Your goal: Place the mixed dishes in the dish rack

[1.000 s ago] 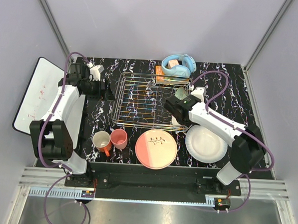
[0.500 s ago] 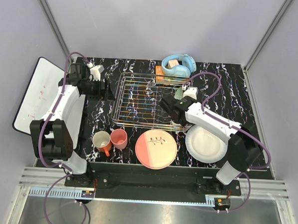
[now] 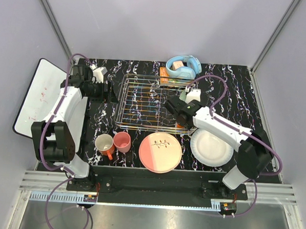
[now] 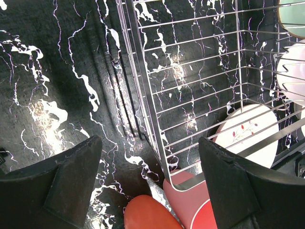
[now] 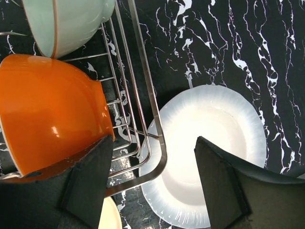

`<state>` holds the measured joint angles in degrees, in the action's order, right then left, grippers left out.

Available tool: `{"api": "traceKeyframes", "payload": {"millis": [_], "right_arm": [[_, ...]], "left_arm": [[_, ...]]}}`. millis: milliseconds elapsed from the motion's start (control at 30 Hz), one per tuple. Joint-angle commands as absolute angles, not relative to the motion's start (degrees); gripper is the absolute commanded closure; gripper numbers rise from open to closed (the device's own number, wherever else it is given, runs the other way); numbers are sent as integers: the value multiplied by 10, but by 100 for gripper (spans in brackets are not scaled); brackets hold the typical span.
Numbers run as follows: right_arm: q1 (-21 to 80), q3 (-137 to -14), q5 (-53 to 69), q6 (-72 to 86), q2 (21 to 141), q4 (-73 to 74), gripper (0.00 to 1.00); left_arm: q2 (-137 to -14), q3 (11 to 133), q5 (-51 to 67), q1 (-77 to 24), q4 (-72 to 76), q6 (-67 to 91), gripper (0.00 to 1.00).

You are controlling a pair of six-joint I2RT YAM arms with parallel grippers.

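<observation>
Dish rack (image 3: 143,101) sits mid-frame in the top view, long axis left–right. Orange-outside white bowl (image 5: 47,105) is tilted in its lower-right corner. My right gripper (image 5: 152,143) — jaws spread wide astride the rim, pinching nothing. My left gripper (image 4: 150,143) is spread and empty.

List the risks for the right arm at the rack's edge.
1. The open right fingers straddle the rim of the silver wire dish rack; descending could strike it.
2. One finger sits close beside the glossy orange bowl; a nudge might knock it into the pale green bowl.
</observation>
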<state>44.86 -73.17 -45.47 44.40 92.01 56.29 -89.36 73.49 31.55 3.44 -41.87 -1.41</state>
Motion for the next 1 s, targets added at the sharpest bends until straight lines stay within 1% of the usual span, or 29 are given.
{"api": "traceKeyframes", "payload": {"millis": [0, 167, 200, 267, 300, 400, 433, 500, 567, 667, 767, 833, 967], "right_arm": [[444, -721, -493, 488, 881, 590, 21], [387, -684, -494, 585, 835, 677, 19], [355, -672, -491, 605, 831, 693, 19], [322, -657, -476, 643, 810, 721, 19], [287, -638, -466, 648, 800, 721, 18], [245, -594, -431, 659, 747, 710, 17], [213, -583, -414, 659, 716, 701, 17], [185, -547, -385, 648, 671, 686, 17], [140, -519, -358, 629, 651, 672, 17], [126, -528, -327, 634, 652, 684, 15], [122, -541, -272, 648, 676, 699, 15], [124, -525, -226, 655, 690, 698, 15], [125, -478, -177, 655, 691, 672, 16]], "left_arm": [[-882, 758, 314, 34, -398, -11, 14], [-879, 764, 316, 34, -400, -9, 14], [-879, 764, 316, 34, -401, -9, 14], [-875, 766, 316, 33, -402, -10, 14], [-874, 766, 316, 33, -402, -11, 14], [-867, 771, 313, 31, -405, -12, 14], [-865, 774, 313, 30, -406, -12, 14], [-861, 777, 313, 27, -408, -12, 14], [-860, 781, 314, 26, -408, -13, 14], [-860, 784, 316, 24, -409, -11, 14], [-861, 785, 321, 23, -409, -12, 14], [-859, 785, 321, 23, -410, -14, 14], [-857, 782, 323, 24, -410, -21, 14]]}}
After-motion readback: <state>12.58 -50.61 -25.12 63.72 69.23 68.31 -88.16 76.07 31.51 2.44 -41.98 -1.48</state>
